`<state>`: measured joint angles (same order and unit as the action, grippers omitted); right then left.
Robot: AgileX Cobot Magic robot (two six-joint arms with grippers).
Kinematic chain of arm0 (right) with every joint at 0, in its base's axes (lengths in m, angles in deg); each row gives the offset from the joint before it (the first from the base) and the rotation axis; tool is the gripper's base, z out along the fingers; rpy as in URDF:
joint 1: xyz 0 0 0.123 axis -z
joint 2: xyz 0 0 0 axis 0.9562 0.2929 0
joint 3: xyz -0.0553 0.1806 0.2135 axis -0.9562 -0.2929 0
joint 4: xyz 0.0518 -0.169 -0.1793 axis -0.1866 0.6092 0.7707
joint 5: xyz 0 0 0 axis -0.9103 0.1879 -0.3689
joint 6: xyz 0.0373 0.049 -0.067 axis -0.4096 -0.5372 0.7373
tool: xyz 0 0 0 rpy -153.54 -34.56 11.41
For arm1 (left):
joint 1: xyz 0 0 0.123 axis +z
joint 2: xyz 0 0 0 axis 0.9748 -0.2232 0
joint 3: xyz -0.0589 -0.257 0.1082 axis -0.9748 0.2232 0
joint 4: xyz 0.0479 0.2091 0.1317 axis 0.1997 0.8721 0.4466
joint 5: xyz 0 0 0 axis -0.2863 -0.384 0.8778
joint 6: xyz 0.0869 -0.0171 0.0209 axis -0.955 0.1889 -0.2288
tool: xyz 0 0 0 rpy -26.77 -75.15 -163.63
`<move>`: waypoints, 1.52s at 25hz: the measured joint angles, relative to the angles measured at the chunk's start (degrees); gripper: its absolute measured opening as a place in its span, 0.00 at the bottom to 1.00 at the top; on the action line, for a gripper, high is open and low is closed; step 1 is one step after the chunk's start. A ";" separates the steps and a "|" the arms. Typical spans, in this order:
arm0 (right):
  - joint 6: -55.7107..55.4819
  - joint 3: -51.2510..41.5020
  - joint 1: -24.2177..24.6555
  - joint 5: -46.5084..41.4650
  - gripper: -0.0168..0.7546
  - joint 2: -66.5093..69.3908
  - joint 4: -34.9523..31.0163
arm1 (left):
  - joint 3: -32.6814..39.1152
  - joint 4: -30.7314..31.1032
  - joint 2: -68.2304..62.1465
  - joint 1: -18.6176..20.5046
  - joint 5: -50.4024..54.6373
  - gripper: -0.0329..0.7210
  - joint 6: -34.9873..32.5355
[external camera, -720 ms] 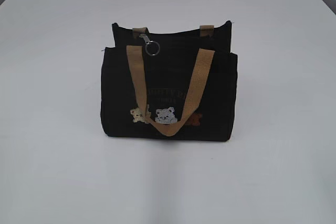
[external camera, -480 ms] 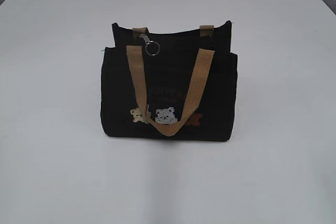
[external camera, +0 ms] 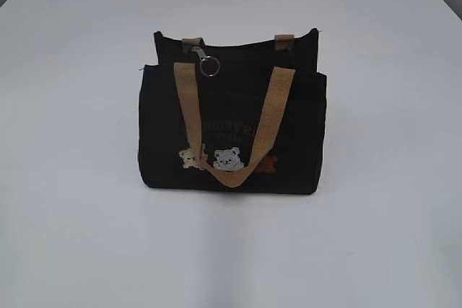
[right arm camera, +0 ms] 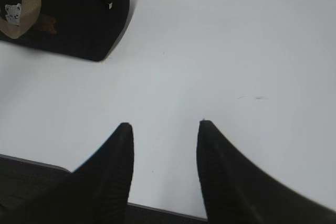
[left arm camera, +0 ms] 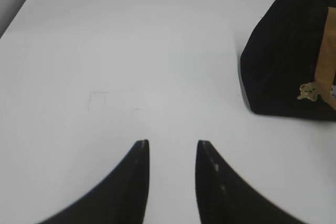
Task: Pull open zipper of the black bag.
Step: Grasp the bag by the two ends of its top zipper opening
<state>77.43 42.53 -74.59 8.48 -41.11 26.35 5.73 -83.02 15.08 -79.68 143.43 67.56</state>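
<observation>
Nothing has budged since the earlier exterior shots, honestly: bag, ring and straps sit exactly where they were. Left gripper (left arm camera: pixel 172 148) has its fingers parted with a moderate gap and nothing between them, hovering over bare tabletop (left arm camera: pixel 131 51) with the bag off to its right. Right gripper (right arm camera: pixel 165 129) is much the same, fingers a bit wider, empty, bag up in the top-left corner of its view. So both are well apart from the black bag (external camera: pixel 231 131), which stands upright mid-tabletop with its front facing the exterior camera. The zipper (external camera: pixel 238 42) runs dark along the top rim, and its silver pull (external camera: pixel 208 64) with the round ring hangs near the left end, just beside the near tan strap (external camera: pixel 189 110). My worry: the bag is soft and unanchored, so tugging the ring with one arm could just drag or tip the whole thing unless the other arm pins it. That ring is also small and dangly, easy to miss or to snag the strap instead. Looks-wise: black fabric, faint lettering, little bear patches (external camera: pixel 227 159) low on the front.
</observation>
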 joint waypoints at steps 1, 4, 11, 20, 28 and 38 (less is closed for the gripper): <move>0.00 0.00 0.00 0.00 0.44 0.00 0.00 | 0.00 -0.06 0.00 0.00 0.00 0.35 0.00; 0.00 0.00 0.00 0.00 0.44 0.00 0.00 | 0.00 -3.45 0.00 0.00 -0.21 0.35 -0.03; 0.00 0.00 0.00 0.00 0.44 0.00 0.00 | -0.59 -31.04 -13.72 0.00 -18.34 0.41 -35.68; 0.00 0.00 0.00 0.00 0.44 0.00 0.00 | -1.83 -77.81 -63.12 0.00 -24.20 0.65 -102.76; 0.00 0.00 0.00 0.00 0.44 0.00 -0.05 | -12.70 -89.16 -91.59 -1.36 -15.99 0.66 -120.99; 3.66 0.33 0.00 0.40 0.44 3.32 -2.44 | -23.80 -89.82 -104.76 -10.41 -18.78 0.50 -121.60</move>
<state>81.10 42.86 -74.59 8.88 -37.79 23.91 -18.07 -172.83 -89.69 -90.08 124.65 -54.03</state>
